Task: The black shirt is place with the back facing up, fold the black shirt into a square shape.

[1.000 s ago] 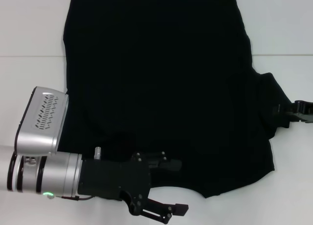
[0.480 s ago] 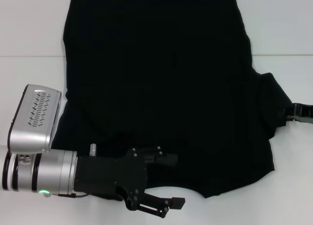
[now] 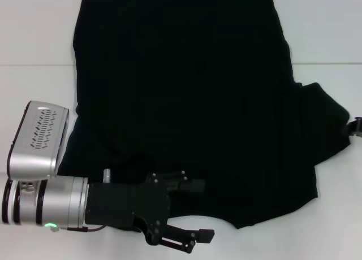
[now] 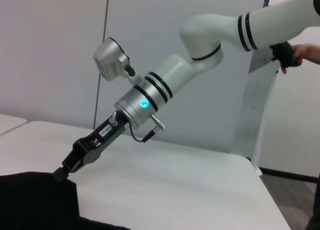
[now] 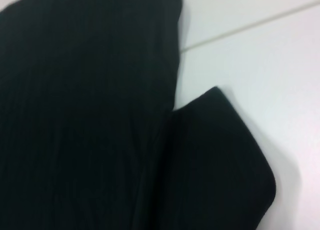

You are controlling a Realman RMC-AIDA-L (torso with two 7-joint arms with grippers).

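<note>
The black shirt [image 3: 186, 90] lies spread on the white table [image 3: 34, 39], plain side up. My left gripper [image 3: 195, 210] is at the shirt's near edge. It is open, with one finger [image 3: 192, 185] over the fabric and the other over bare table. My right gripper [image 3: 356, 128] shows only at the right edge of the head view. In the left wrist view the right gripper [image 4: 66, 169] is shut on the tip of the shirt's right sleeve [image 4: 45, 182], which is stretched outward. The right wrist view shows the sleeve [image 5: 215, 160] beside the shirt's body [image 5: 85, 110].
A table seam [image 3: 34, 65] runs across the far part of the table. In the left wrist view a person's bare hand [image 4: 292, 52] is near a panel beyond the table's far end, behind my right arm [image 4: 165, 85].
My right gripper has moved right, nearly out of the head view, drawing the sleeve outward. My left arm has shifted slightly left and toward the near edge.
</note>
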